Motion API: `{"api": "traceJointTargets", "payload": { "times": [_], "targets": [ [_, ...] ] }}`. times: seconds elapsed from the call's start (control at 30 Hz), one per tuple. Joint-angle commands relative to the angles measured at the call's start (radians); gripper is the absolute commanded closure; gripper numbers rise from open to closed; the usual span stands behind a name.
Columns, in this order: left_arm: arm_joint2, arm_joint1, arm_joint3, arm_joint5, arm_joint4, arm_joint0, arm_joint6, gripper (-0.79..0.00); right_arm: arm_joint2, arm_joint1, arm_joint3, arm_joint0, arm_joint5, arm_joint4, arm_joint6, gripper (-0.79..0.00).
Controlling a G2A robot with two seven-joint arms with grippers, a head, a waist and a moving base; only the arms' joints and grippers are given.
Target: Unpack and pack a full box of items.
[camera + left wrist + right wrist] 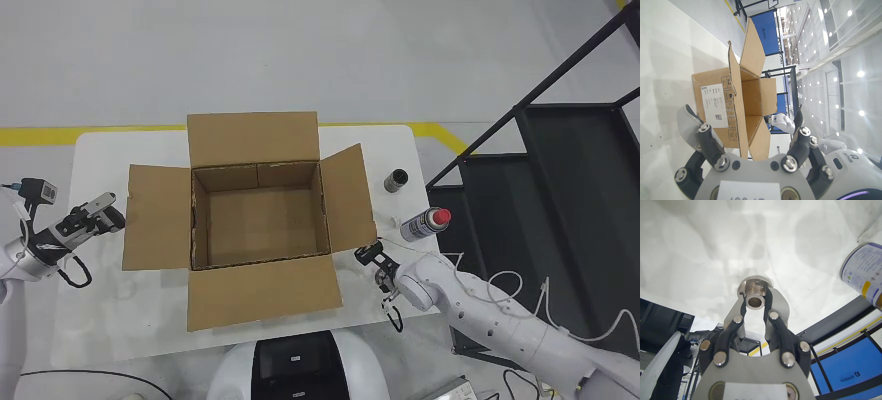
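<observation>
2 grippers flank 1 open box

Right fingers are pinched on a short metal bushing (flanged, hollow through the middle), held low over the white tabletop. Whether it touches the surface I cannot tell. From above, the right gripper sits just beside the near corner of the box's right flap. A spray can with a red cap is near it, farther toward the tabletop's right edge. 1 small metal cylinder stands beyond the can, apart from it.

Left fingers are spread wide with nothing between them. The left gripper is over the left side of the tabletop, pointed at the cardboard box and near its left flap. The box stands upright in the middle of the tabletop, all 4 flaps folded outward, its brown floor in plain sight. A white printed label is stuck on the side wall that faces the left gripper.
</observation>
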Motion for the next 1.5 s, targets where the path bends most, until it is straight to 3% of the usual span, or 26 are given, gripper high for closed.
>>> {"api": "traceJointTargets", "payload": {
  "times": [0.0,0.03,0.07,0.1,0.13,0.37,0.87,1.47],
  "targets": [
    [0.000,0.000,0.000,0.000,0.000,0.000,0.000,-0.785,-0.003,-0.009,0.010,0.008,0.001,0.003,-0.001,-0.040],
    [0.000,0.000,0.000,0.000,0.000,0.000,0.000,-0.785,-0.004,-0.013,0.015,0.013,0.002,0.003,-0.002,-0.083],
    [0.000,0.000,0.000,0.000,0.000,0.000,0.000,-0.785,-0.006,-0.017,0.019,0.017,0.003,0.003,0.000,-0.268],
    [0.000,0.000,0.000,0.000,0.000,0.000,0.000,-0.785,-0.007,-0.021,0.023,0.020,0.002,0.004,0.002,-0.397],
    [0.000,0.000,0.000,0.000,0.000,0.000,0.000,-0.785,-0.008,-0.025,0.026,0.024,-0.002,0.005,0.008,-0.785],
    [0.000,0.000,0.000,0.000,0.000,0.000,0.000,-0.785,0.037,-0.024,-0.009,0.016,-0.032,0.036,0.046,-0.785],
    [0.000,0.000,0.000,0.000,0.000,0.000,0.000,-0.785,0.248,0.051,-0.208,-0.150,-0.156,0.037,0.093,-0.785],
    [0.000,0.000,0.000,0.000,0.000,0.000,0.000,-0.785,0.248,0.051,-0.208,-0.150,-0.156,0.037,0.093,-0.785]
  ]
}}
